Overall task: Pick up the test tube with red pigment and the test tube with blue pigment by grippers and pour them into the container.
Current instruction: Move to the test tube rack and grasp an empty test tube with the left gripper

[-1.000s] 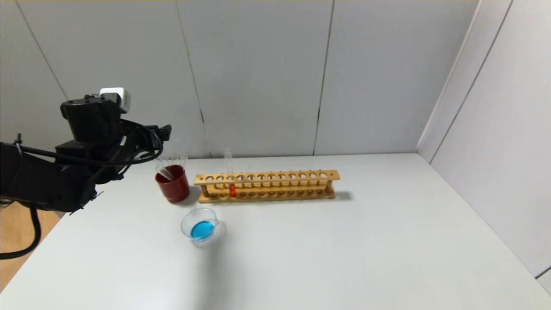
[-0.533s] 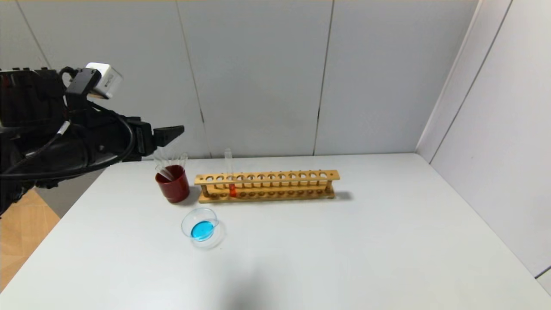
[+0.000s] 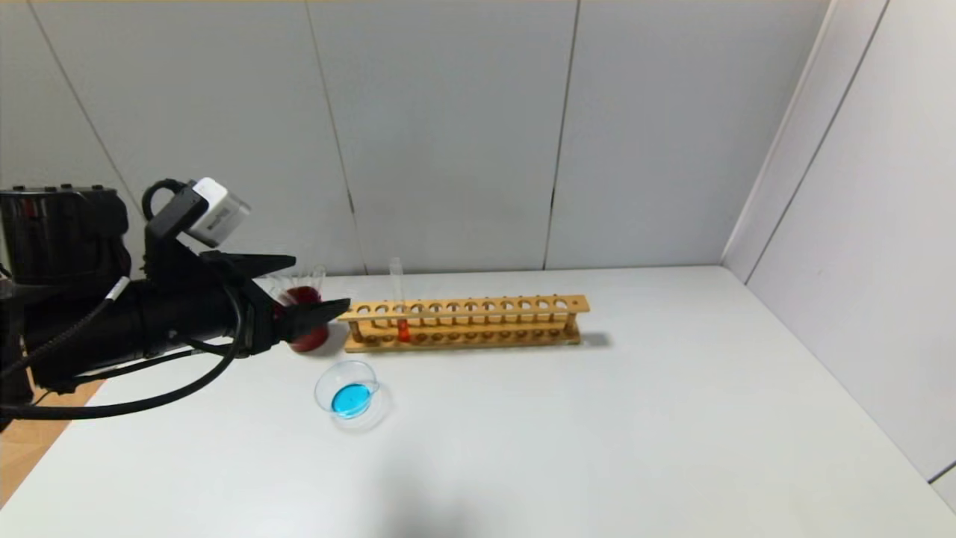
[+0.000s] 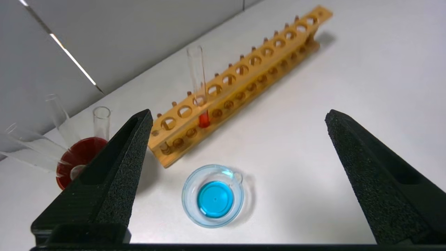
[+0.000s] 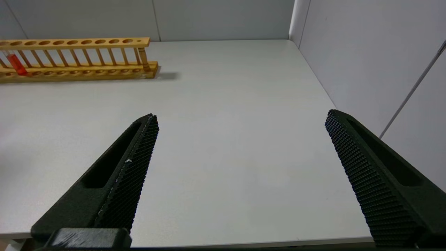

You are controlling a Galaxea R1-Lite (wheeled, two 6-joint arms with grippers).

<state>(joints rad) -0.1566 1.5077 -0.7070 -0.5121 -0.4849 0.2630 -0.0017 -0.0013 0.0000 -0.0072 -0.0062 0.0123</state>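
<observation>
Left claw (image 3: 310, 288): spread wide and holding nothing, up in the air at the table's left side, tips pointing toward the rack's left end, right in front of the dark red cup.
Left claw fingers (image 4: 118, 167): from the left wrist view they frame the dish and the rack's left end, well apart from both.
Dark red cup (image 3: 305, 317): partly hidden behind the claw in the head view; clear tubes (image 4: 57, 118) lean out of it, fanned apart. Whether one of them is the blue-pigment tube, cannot tell.
Container (image 3: 349, 394): low clear dish on the table, just in front of the cup and the rack's left end, a pool of blue liquid (image 4: 215, 199) in its bottom.
Test tube with red pigment (image 3: 399, 302): upright in the wooden rack (image 3: 463, 323), in a hole near the left end, orange-red at its bottom.
Rack: lies lengthwise across the back of the white table (image 3: 597, 433), every other hole open.
Right claw (image 5: 240, 139): jaws wide too, gripping nothing, over bare table on the right, off the rack's right end; out of the head view.
</observation>
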